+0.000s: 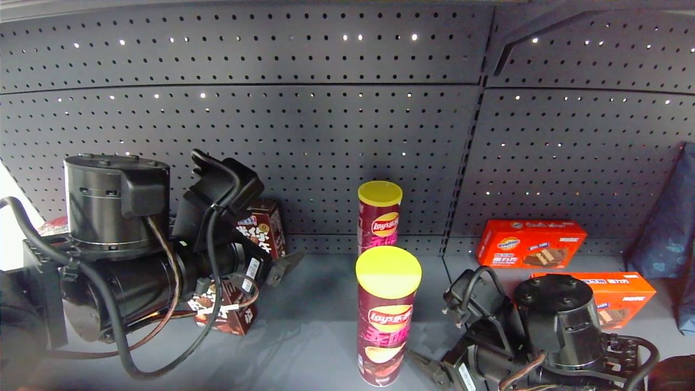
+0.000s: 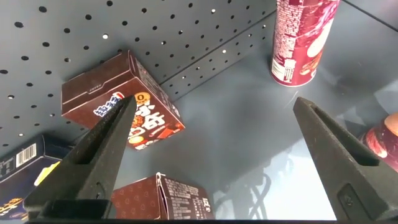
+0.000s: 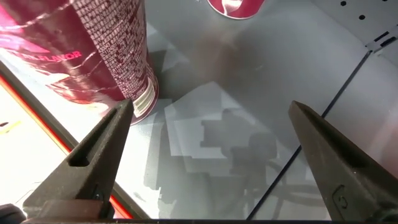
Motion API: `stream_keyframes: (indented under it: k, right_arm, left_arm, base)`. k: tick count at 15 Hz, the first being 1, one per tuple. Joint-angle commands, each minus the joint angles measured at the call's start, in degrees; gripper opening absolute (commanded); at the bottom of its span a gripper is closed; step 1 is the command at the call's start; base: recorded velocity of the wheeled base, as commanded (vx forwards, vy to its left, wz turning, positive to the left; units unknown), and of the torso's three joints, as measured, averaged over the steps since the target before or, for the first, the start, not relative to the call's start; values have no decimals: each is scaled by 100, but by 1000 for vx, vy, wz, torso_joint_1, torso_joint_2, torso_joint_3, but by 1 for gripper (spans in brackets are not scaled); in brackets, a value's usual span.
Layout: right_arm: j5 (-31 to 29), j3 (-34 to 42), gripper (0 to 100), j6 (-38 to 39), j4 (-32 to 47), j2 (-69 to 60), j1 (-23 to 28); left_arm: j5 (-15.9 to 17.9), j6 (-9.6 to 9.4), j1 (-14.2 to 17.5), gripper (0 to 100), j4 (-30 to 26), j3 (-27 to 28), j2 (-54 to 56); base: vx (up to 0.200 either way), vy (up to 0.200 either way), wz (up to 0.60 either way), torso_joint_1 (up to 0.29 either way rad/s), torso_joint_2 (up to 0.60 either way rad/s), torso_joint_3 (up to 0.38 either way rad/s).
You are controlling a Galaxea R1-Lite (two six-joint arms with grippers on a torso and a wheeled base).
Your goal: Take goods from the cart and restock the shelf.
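Hovering with left gripper (image 2: 214,106) spread just beside brown box (image 2: 99,93); hovering with right gripper (image 3: 210,107) spread beside chip can (image 3: 106,56).

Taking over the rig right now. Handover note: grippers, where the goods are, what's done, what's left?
Left gripper: open, empty, over the shelf by the brown boxes.
Right gripper: open, empty, low beside the front chip can.
Done: front and rear can stand upright in a line; two orange boxes sit on the right.
Left: probably fetch more goods and fill the bare shelf space.
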State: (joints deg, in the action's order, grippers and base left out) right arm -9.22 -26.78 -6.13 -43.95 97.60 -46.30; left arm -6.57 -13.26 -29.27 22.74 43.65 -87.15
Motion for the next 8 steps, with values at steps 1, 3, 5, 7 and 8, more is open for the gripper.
stream_keyframes:
  k: [1,3,5,7,8]
  right_arm:
    - [-1,-2,100,-2,0,14,-2]
    - [-1,6,100,-2,0,5,-2]
    - [-1,6,100,7,-9,5,-2]
    - [-28,59,100,16,-17,-101,7]
    - [-36,68,100,24,-17,-180,16]
  left_arm:
    - [-2,-1,-9,100,3,-6,-12]
    - [-2,-1,-9,100,12,-59,-4]
    - [-2,-1,-9,100,12,-112,5]
    - [-2,-1,-9,100,12,-155,31]
    - [-2,-1,-9,100,20,-138,58]
  base:
    - [0,0,0,0,0,0]
    - [0,0,0,0,0,0]
    - [0,0,0,0,0,0]
    - [0,0,0,0,0,0]
    - [0,0,0,0,0,0]
